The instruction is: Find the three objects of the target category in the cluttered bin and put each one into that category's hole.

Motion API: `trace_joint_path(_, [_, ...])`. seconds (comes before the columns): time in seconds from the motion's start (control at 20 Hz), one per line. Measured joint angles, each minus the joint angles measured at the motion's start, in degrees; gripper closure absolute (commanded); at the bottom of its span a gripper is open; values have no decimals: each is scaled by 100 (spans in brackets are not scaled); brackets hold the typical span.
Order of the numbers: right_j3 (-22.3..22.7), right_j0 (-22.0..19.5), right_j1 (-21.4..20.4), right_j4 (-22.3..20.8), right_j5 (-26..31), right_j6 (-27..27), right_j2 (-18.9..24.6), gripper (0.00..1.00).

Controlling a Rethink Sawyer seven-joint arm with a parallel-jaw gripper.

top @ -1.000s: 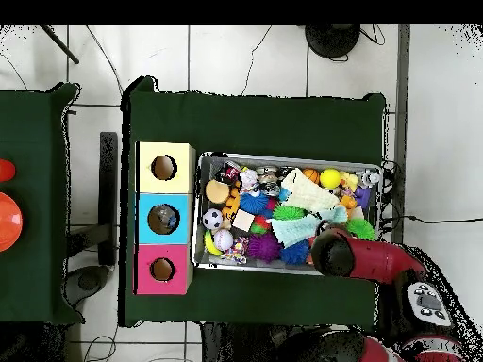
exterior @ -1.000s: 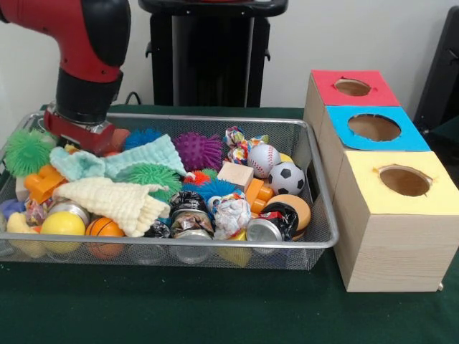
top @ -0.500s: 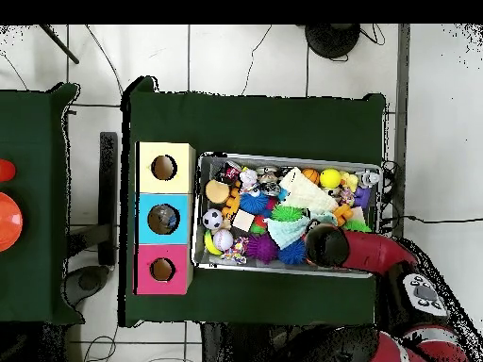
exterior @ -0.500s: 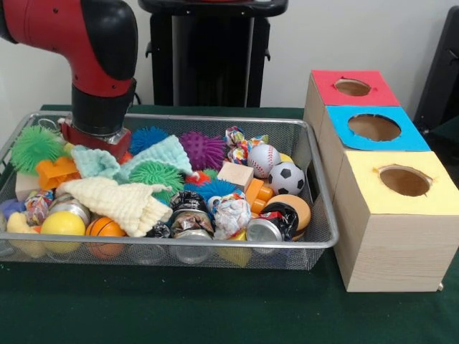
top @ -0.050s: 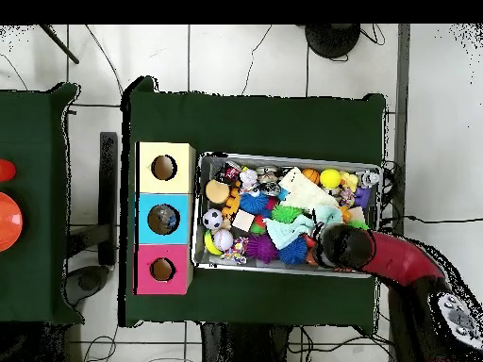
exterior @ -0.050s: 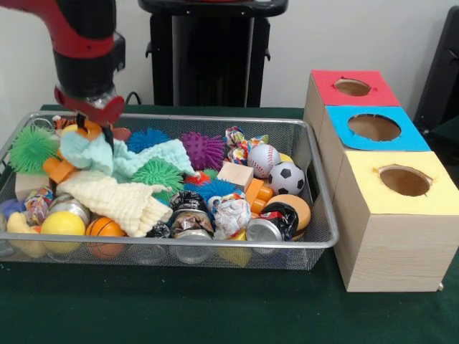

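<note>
My gripper [exterior @ -0.050s: 92,129] hangs over the left back part of the wire bin [exterior @ -0.050s: 315,240]. Its fingers are pinched on one end of a mint-green cloth [exterior @ -0.050s: 147,156]. That end is pulled up off the pile while the rest still drapes over the toys. A cream knitted cloth [exterior @ -0.050s: 115,201] lies in front of it. In the overhead view the arm [top @ -0.050s: 377,256] covers the gripper, and the mint cloth [top @ -0.050s: 300,229] shows beside it. Three boxes with holes stand beside the bin: red [exterior @ -0.050s: 353,87], blue [exterior @ -0.050s: 374,127] and yellow [exterior @ -0.050s: 405,180].
The bin holds spiky balls in green [exterior @ -0.050s: 32,149], purple [exterior @ -0.050s: 201,149] and blue [exterior @ -0.050s: 147,137], a baseball [exterior @ -0.050s: 263,159], a soccer ball [exterior @ -0.050s: 286,178], a yellow ball [exterior @ -0.050s: 62,223], tins and blocks. A dark stand [exterior @ -0.050s: 211,54] rises behind the bin.
The gripper has risen from the pile, drawing the mint cloth's end up with it.
</note>
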Motion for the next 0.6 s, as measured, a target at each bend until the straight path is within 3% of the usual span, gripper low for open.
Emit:
trace_joint_path(0.2, [132,-231,-526,30,743,0,17,0])
trace_joint_path(0.6, [143,-860,-584,-111,659,0,248,0])
